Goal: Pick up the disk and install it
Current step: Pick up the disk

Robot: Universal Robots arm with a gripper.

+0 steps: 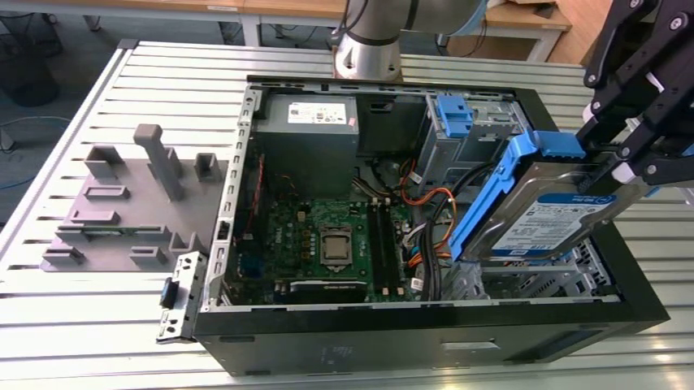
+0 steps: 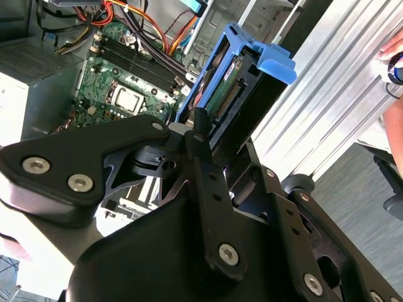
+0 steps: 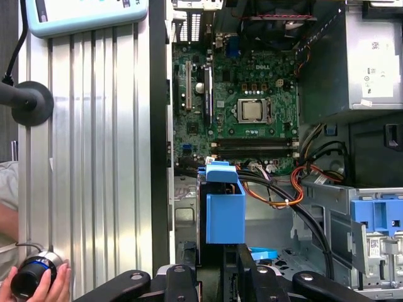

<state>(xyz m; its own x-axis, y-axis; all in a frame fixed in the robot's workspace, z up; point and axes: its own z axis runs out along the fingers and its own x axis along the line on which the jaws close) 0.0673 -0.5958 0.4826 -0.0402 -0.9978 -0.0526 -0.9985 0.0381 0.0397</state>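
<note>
One disk [image 1: 553, 223]: a flat silver metal drive with a white-and-blue label on its face, sitting in a blue plastic carrier that frames its long edges and ends in a blue tab at the top. In the second wrist view the connector edge shows, dark with a row of pins. In the first wrist view it appears edge-on, mostly blue carrier.

One gripper [image 1: 623, 166], black linkage fingers. The jaws are clamped on the upper end of the disk and carry it. The disk hangs tilted, label facing up and outward, over the open case [image 1: 434, 345] at the exterior view's right. Its lower end is down by the metal drive cage [image 1: 531, 280]; I cannot tell whether they touch. It is not seated.

Inside the case:
- one green motherboard [image 1: 325, 236]
- one grey power supply [image 1: 309, 118] with a white label
- one empty blue bracket [image 1: 456, 114] near the back
- a bundle of orange cables [image 1: 428, 199], between the motherboard and the disk

There is one case, lying open on a slatted metal table [image 1: 87, 325]. One grey fixture [image 1: 130, 211] with upright pegs sits on the table, beside the case at the exterior view's left.

In the first wrist view, one person's hand [image 3: 53, 286] is around a small black cylinder [image 3: 28, 281] at the table edge.
</note>
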